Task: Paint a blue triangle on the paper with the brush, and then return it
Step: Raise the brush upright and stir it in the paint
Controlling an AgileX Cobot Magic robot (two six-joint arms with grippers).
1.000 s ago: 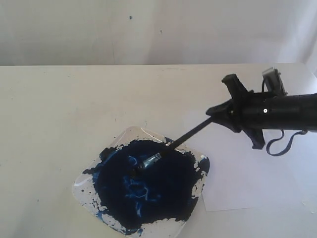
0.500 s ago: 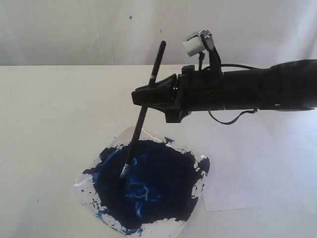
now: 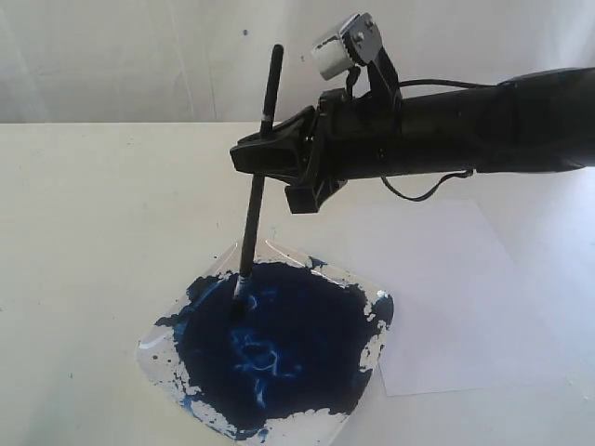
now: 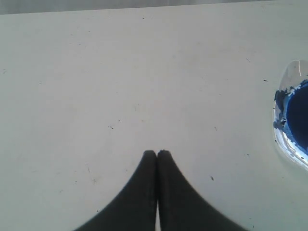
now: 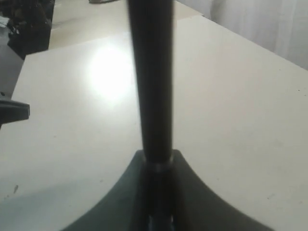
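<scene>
- Right, my right end effector [image 3: 262, 156] is pinched narrow on the brush [image 3: 251, 228]. It holds the black handle above its middle, and a short length of handle sticks up past the fingers.
- The brush stands almost upright, bristles down in the dark paint puddle [image 3: 297, 344], toward the far-left part of the paint tray [image 3: 152, 340].
- Handling call: it looks light, thin and stiff. That smooth round handle could twist or slip in a pinch. The bristles are the soft end and look loaded wet, so I'd expect drips.
- Where to hold: this grip seems fine for dipping, though lower, nearer the ferrule, would likely give steadier strokes.
- The paper [image 3: 465, 307] lies just right of the tray, near its corner, and no blue triangle shows on it yet.
- My left end effector [image 4: 157, 155] has its fingers pressed together, empty, over the tabletop [image 4: 96, 72].
- A second ago the brush lay low and slanted, its handle toward the paper and my end effector out over the sheet. Half a second ago it was raised but leaning. Now it is straighter, with the end effector further left and a little higher.
</scene>
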